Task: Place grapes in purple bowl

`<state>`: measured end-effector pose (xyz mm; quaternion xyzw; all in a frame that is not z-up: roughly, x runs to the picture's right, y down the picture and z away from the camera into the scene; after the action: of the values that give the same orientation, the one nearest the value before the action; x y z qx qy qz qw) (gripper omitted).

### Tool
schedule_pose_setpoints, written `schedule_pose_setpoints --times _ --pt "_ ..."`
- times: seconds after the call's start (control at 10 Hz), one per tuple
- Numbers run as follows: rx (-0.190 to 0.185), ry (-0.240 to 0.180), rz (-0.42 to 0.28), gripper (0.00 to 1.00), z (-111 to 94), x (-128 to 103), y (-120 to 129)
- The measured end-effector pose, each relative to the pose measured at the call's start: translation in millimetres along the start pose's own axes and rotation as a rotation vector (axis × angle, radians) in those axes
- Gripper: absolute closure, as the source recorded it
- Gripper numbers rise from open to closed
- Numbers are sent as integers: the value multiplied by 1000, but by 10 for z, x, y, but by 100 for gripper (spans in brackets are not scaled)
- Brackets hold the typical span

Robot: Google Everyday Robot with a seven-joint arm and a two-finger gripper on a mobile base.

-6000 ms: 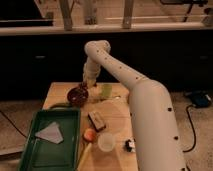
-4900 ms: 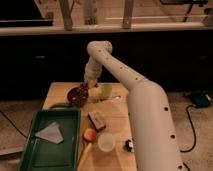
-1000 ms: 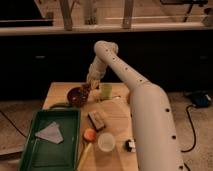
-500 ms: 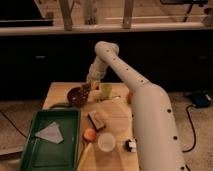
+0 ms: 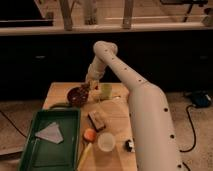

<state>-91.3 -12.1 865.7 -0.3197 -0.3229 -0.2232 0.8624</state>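
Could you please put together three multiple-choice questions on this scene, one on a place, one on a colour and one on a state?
1. Where is the tool?
A. close beside the purple bowl
B. raised up by the window bars
C. down by the floor cable

2. What colour is the rectangular tray?
A. red
B. green
C. white

3. How does the pale cup stand?
A. on its side
B. upright, mouth up
C. upside down

Answers: 1 A, the arm bends down and ends next to the bowl; 2 B, its walls and floor are green; 3 B, its round opening faces up.
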Motion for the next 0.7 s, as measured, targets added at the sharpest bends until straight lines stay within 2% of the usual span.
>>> schedule_pose_setpoints --times 0.4,0.7 --pt "-28 4 -34 98 132 -95 -87" --pt "-25 17 -54 98 216 -141 -157"
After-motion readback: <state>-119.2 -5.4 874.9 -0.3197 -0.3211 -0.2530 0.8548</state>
